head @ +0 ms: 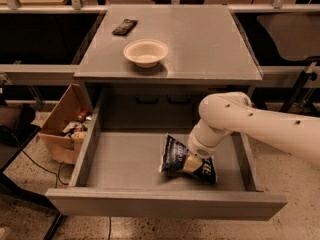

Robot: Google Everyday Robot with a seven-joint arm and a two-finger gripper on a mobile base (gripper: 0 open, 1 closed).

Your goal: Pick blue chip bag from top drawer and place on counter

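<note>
The blue chip bag [176,155] lies crumpled on the floor of the open top drawer [125,159], right of the middle, with its left end tilted up. My white arm reaches in from the right. The gripper [194,163] is down on the bag's middle, mostly hidden under my round wrist [206,140]. The grey counter [200,39] lies above and behind the drawer.
A white bowl [145,52] and a small black packet [125,26] sit on the counter's left half. A cardboard box [65,126] of odds and ends stands on the floor left of the drawer. The drawer's front panel [165,204] is nearest the camera.
</note>
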